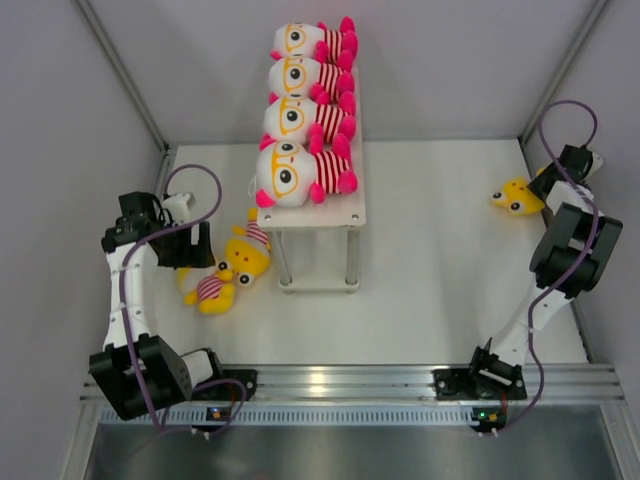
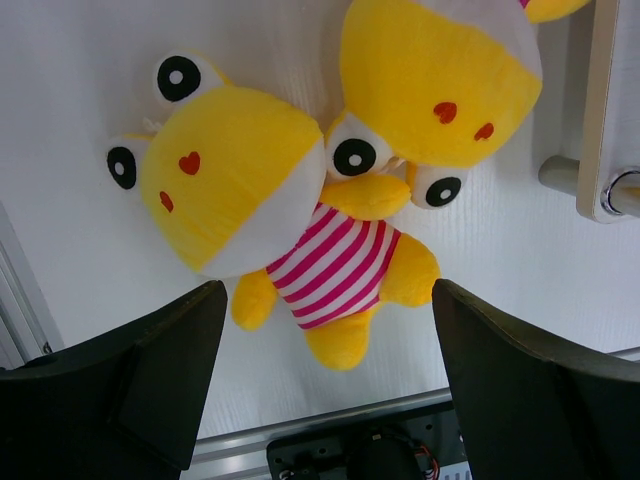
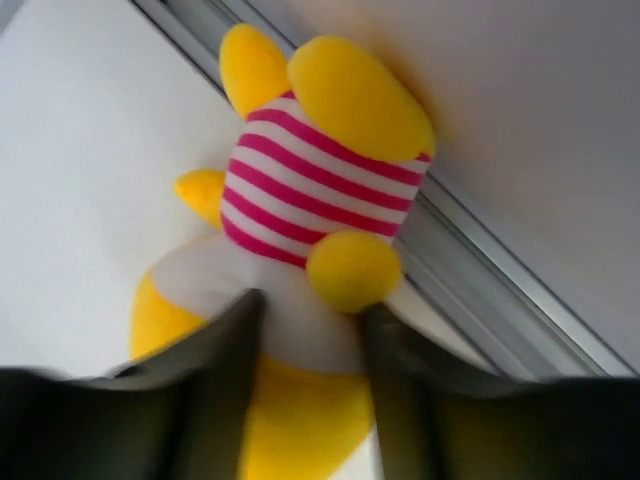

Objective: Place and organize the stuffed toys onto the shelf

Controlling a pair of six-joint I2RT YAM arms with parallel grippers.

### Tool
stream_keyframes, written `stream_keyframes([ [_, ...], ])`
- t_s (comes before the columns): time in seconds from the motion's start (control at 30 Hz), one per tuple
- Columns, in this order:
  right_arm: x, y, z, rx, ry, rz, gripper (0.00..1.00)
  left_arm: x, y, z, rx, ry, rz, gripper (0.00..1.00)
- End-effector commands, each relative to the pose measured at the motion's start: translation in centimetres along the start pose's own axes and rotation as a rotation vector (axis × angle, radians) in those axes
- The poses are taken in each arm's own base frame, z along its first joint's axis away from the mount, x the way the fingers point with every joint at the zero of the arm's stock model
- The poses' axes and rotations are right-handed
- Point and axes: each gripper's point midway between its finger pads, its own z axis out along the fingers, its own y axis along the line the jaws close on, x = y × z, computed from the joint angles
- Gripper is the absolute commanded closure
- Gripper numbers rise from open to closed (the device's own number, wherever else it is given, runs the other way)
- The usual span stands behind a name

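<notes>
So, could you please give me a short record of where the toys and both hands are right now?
shelf top: four white-headed stuffed toys in a row
table, left of shelf: two yellow stuffed toys, touching
left hand: open, above those two
right hand: closing on a third yellow toy beside the right wall

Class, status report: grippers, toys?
Left gripper open over two yellow plush toys. Right gripper closing on third yellow plush toy. White shelf holds four white plush dolls.
</notes>
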Motion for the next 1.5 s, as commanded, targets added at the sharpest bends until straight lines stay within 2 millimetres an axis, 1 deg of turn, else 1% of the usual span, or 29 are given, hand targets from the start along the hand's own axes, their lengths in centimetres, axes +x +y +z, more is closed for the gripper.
stream_keyframes([
  [0.0,-0.8,0.2,0.7,-0.052,-0.031,0.046,0.67,-1.7,0.2,-1.0,-0.029,-0.071,0.029,0.11],
  [0.03,-0.2,0.9,0.7,-0.092,-0.022,0.062,0.74,-1.7,0.3,-1.0,-0.031,-0.071,0.028,0.11],
  [0.07,-0.4,1.2,0.3,-0.111,-0.027,0.075,0.88,-1.7,0.3,-1.0,-0.03,-0.069,0.026,0.11],
  [0.1,-0.5,1.3,0.0,-0.115,-0.031,0.093,0.94,-1.8,0.3,-1.1,-0.031,-0.075,0.032,0.11],
  [0.13,0.6,1.2,-0.4,-0.108,-0.011,0.148,0.99,-1.8,0.2,-1.2,-0.03,-0.079,0.031,0.11],
  [0.2,-0.9,2.7,-2.8,-0.19,-0.066,0.218,1.0,-1.9,0.1,-1.3,-0.027,-0.087,0.037,0.11],
  [0.23,1.2,2.6,-3.5,-0.202,-0.029,0.292,1.0,-1.9,0.0,-1.3,-0.021,-0.087,0.033,0.11],
  [0.27,0.7,3.1,-4.4,-0.233,-0.062,0.332,1.0,-1.9,-0.1,-1.3,-0.019,-0.087,0.035,0.11],
  [0.3,1.5,3.5,-6.5,-0.259,-0.06,0.407,1.0,-1.9,-0.1,-1.3,-0.017,-0.087,0.036,0.11],
  [0.33,-0.5,5.3,-9.4,-0.343,-0.13,0.438,1.0,-1.8,-0.1,-1.2,-0.013,-0.087,0.035,0.11],
  [0.37,-0.6,5.2,-10.4,-0.358,-0.144,0.476,1.0,-1.9,-0.2,-1.3,-0.015,-0.092,0.037,0.11],
  [0.4,1.3,6.1,-11.4,-0.376,-0.114,0.517,1.0,-1.9,-0.2,-1.3,-0.013,-0.091,0.04,0.11],
  [0.43,1.3,6.5,-12.4,-0.378,-0.133,0.53,1.0,-2.0,-0.2,-1.4,-0.012,-0.094,0.043,0.11],
  [0.47,1.2,8.9,-14.9,-0.436,-0.146,0.519,1.0,-2.0,-0.2,-1.4,-0.012,-0.096,0.043,0.11],
  [0.5,2.3,10.0,-15.9,-0.452,-0.12,0.532,1.0,-2.0,-0.3,-1.4,-0.009,-0.096,0.044,0.11],
  [0.53,2.4,10.7,-16.7,-0.456,-0.135,0.548,1.0,-2.0,-0.3,-1.4,-0.008,-0.098,0.044,0.11],
  [0.57,3.5,13.5,-19.0,-0.527,-0.117,0.538,1.0,-2.0,-0.4,-1.4,-0.002,-0.099,0.044,0.11],
  [0.63,4.8,15.8,-21.0,-0.58,-0.096,0.588,1.0,-2.0,-0.4,-1.5,-0.003,-0.1,0.046,0.11],
  [0.7,7.0,19.6,-24.3,-0.67,-0.047,0.592,1.0,-2.1,-0.4,-1.6,-0.006,-0.106,0.05,0.11],
  [0.73,7.3,20.4,-24.9,-0.676,-0.055,0.599,1.0,-2.0,-0.4,-1.6,-0.007,-0.104,0.051,0.11],
  [0.77,9.0,22.4,-26.5,-0.719,-0.02,0.576,1.0,-2.0,-0.4,-1.6,-0.007,-0.104,0.051,0.11],
  [0.8,9.2,23.5,-27.4,-0.741,-0.018,0.577,1.0,-2.0,-0.5,-1.6,-0.006,-0.105,0.054,0.1],
  [0.87,11.0,25.9,-28.8,-0.795,0.025,0.557,1.0,-2.0,-0.4,-1.6,-0.008,-0.107,0.054,0.1],
  [0.93,11.4,28.1,-30.2,-0.867,0.038,0.551,1.0,-2.0,-0.6,-1.6,-0.002,-0.108,0.054,0.1],
  [0.97,13.1,29.5,-30.3,-0.883,0.081,0.526,1.0,-2.0,-0.5,-1.6,-0.002,-0.109,0.054,0.1],
  [1.0,13.4,31.0,-31.2,-0.926,0.11,0.517,1.0,-1.9,-0.5,-1.6,-0.003,-0.107,0.054,0.1],
  [1.1,16.0,33.5,-31.8,-0.956,0.175,0.49,1.0,-1.9,-0.5,-1.7,-0.007,-0.11,0.055,0.1],
  [1.37,22.2,36.5,-33.8,-0.985,0.265,0.456,1.0,-1.6,-0.5,-1.6,-0.007,-0.104,0.053,0.1],
  [1.47,24.6,37.7,-34.3,-1.003,0.316,0.421,0.95,-1.6,-0.5,-1.6,-0.012,-0.104,0.053,0.1],
])
